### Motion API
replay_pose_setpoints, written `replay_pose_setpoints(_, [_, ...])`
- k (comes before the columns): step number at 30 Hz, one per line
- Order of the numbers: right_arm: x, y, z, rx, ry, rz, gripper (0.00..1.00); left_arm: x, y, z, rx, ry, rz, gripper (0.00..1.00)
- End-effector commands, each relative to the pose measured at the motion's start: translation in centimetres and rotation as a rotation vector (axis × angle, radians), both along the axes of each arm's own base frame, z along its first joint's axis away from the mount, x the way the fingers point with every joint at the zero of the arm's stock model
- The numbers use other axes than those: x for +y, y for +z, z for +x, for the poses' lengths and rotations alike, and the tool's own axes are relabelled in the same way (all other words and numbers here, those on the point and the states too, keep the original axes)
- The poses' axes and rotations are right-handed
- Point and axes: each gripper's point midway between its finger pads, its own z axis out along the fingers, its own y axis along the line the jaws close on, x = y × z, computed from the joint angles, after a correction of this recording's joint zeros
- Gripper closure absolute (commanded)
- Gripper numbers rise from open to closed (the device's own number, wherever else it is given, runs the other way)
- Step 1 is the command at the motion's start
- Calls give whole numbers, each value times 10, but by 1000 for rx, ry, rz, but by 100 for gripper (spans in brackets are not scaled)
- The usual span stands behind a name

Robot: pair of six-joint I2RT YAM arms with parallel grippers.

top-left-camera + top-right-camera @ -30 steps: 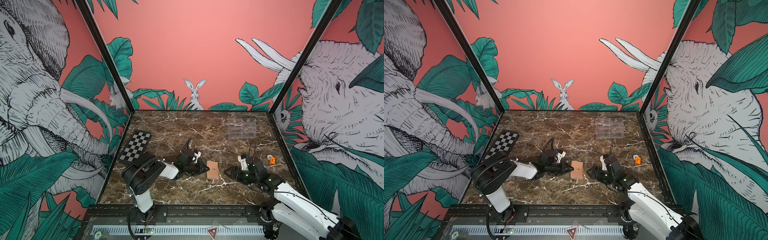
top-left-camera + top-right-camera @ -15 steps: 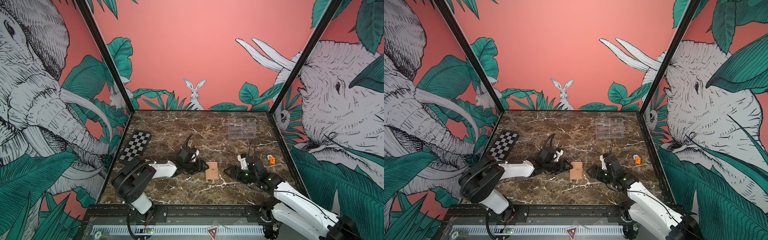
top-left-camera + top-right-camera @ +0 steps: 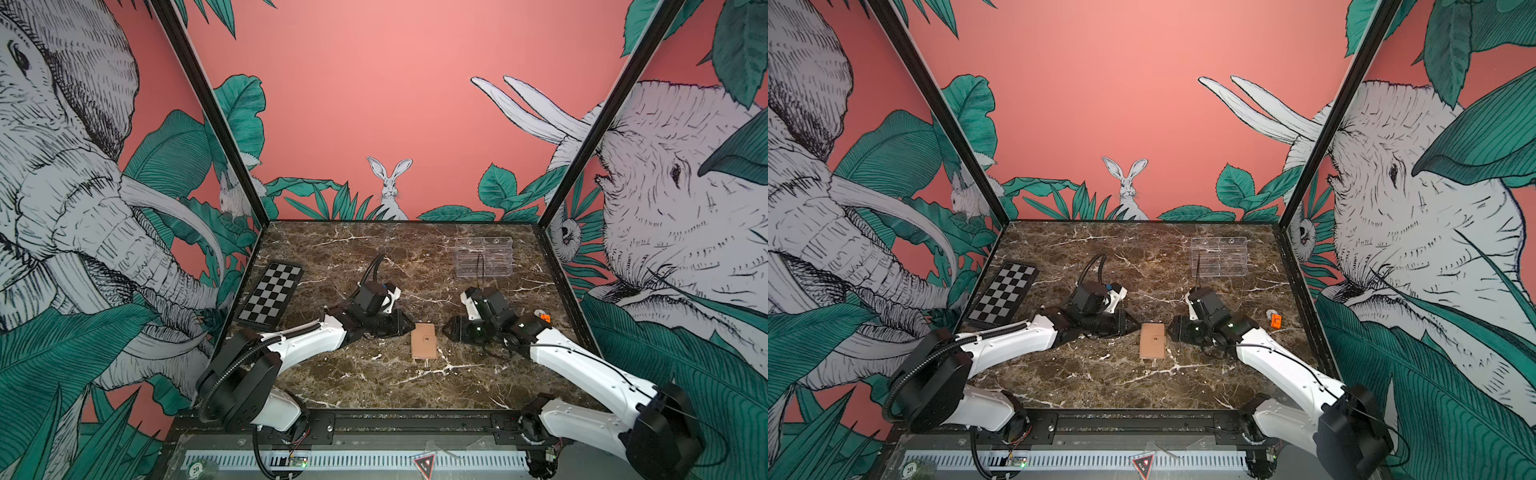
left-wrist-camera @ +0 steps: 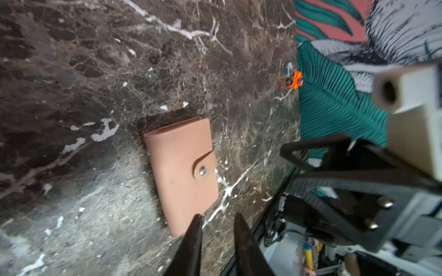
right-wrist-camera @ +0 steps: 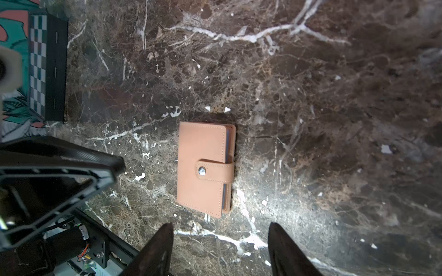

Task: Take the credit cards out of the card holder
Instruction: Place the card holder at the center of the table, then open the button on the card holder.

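The black left gripper (image 4: 218,216), jaws a narrow slit apart and empty, sits just beside the tan leather-look card holder (image 3: 424,347), lying flat and snapped shut on the brown marble table (image 3: 374,386) (credit cards unseen, presumably inside); the black right gripper (image 5: 220,225) gapes wide, empty. Tugging the tab (image 5: 215,170) with nothing pinning the holder could skate it away. No lettering shows on it.
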Motion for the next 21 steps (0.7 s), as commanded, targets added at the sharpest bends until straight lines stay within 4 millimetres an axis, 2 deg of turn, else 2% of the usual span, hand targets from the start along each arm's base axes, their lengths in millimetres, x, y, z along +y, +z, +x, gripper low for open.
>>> replay_pose_setpoints(1, [11, 0, 8, -23, 53, -72, 43, -15, 2, -8, 27, -12, -93, 85])
replay_pose_setpoints(5, [26, -8, 15, 24, 74, -126, 46, -33, -14, -22, 49, -55, -88, 94])
replay_pose_setpoints(10, [37, -15, 19, 40, 102, -174, 50, -40, -34, -31, 92, -50, -69, 98])
replay_pose_setpoints(21, [50, -36, 11, 83, 146, -228, 53, -21, -67, -34, 108, -12, 49, 99])
